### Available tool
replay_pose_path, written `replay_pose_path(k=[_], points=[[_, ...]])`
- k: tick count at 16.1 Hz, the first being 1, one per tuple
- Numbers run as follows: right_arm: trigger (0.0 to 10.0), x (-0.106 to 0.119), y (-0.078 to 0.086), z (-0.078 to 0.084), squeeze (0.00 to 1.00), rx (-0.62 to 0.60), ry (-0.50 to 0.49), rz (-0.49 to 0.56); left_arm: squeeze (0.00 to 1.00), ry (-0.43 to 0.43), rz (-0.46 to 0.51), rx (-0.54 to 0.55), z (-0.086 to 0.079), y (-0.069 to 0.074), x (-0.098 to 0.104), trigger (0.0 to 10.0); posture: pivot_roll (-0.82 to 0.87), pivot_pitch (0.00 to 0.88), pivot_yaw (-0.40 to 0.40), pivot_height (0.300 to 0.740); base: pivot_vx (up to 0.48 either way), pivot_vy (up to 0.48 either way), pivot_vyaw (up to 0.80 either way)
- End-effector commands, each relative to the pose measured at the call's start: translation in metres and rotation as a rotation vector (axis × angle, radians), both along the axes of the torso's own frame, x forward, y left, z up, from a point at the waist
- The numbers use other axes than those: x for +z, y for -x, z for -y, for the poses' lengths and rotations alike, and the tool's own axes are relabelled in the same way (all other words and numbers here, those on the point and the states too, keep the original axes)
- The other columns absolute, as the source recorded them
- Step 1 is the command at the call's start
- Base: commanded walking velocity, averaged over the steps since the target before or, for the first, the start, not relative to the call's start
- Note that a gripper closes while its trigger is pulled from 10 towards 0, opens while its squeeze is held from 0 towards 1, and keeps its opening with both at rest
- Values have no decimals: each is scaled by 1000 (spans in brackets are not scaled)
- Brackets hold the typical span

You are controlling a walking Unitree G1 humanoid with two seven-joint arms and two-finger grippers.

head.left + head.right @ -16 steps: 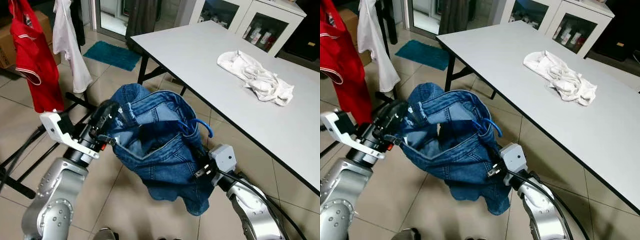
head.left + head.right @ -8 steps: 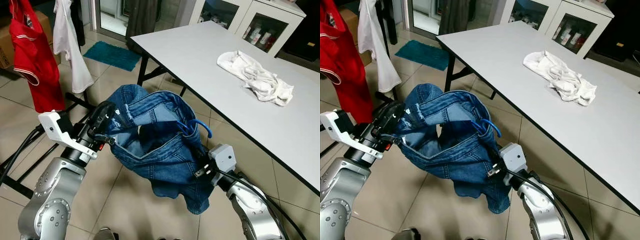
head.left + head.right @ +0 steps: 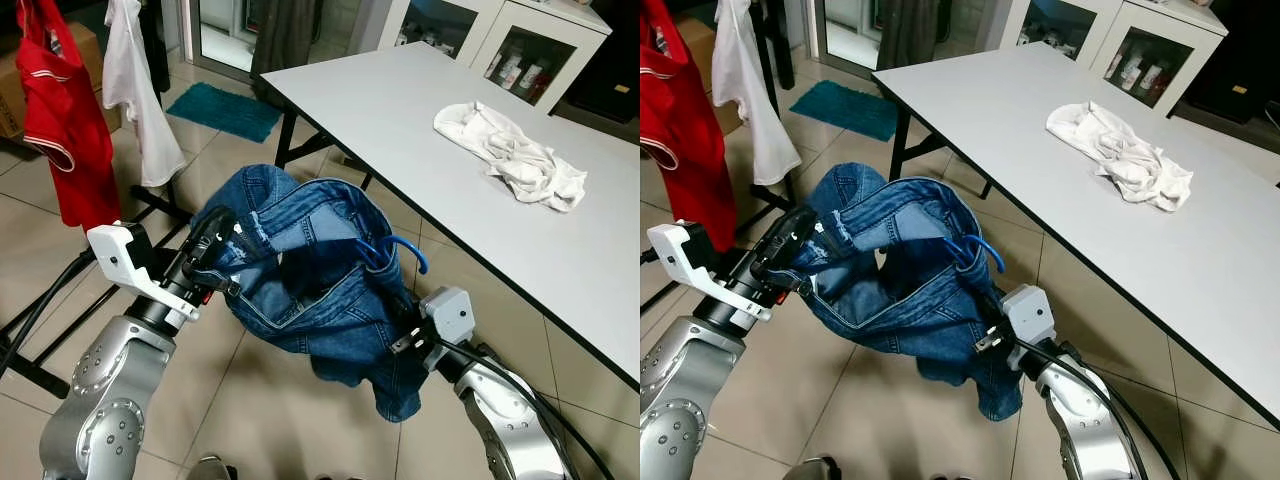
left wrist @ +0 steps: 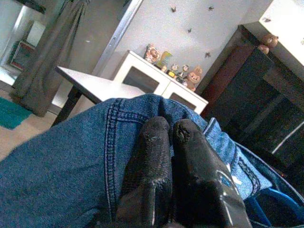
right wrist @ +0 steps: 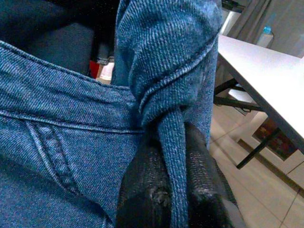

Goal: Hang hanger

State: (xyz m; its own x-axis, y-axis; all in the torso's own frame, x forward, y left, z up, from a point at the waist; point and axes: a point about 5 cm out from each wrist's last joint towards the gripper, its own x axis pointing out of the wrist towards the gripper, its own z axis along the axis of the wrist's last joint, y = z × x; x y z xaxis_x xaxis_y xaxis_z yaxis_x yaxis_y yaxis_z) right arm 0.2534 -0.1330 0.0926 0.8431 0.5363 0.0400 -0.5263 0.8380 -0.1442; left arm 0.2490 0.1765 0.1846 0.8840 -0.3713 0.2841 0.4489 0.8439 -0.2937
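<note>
A pair of blue jeans (image 3: 320, 280) hangs in the air between my two grippers, above the tiled floor. The hook of a blue hanger (image 3: 408, 250) sticks out of the waistband on the right side. My left gripper (image 3: 215, 238) is shut on the left edge of the waistband; in the left wrist view its fingers (image 4: 156, 142) press together against the denim. My right gripper (image 3: 402, 340) is shut on a fold of the jeans lower right, and the right wrist view has a strip of denim (image 5: 172, 142) pinched between its fingers. The rest of the hanger is hidden inside the jeans.
A clothes rack at the left carries a red shirt (image 3: 60, 120) and a white shirt (image 3: 135, 90); its black base bars (image 3: 30, 330) run along the floor by my left arm. A grey table (image 3: 400, 110) with a crumpled white cloth (image 3: 510, 150) stands to the right. A teal mat (image 3: 225, 108) lies beyond.
My left gripper has hardly moved, and the jeans have bunched up, their lower hem a little higher. The right gripper has hardly moved.
</note>
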Motion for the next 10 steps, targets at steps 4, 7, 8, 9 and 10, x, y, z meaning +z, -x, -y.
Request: replay_pose_path(k=[4,7,8,9,10], points=[[0,7,-1,11,0,-30,-4,20,0,-518,100,-104,9,4,-5,0,124,151,-193,740,0,0,0],[0,7,-2,11,0,-24,-2,19,0,-736,139,-206,-1,3,2,10000,126,151,-194,740,0,0,0],[0,7,-2,11,0,-24,-2,20,0,-557,114,-219,-2,4,10,10000,125,150,-193,740,0,0,0],[0,7,-2,11,0,-23,-2,20,0,-435,102,-238,-1,5,15,10000,125,149,-193,740,0,0,0],[0,7,-2,11,0,-23,-3,20,1000,-312,100,-262,-1,6,21,10000,123,149,-192,740,0,0,0]])
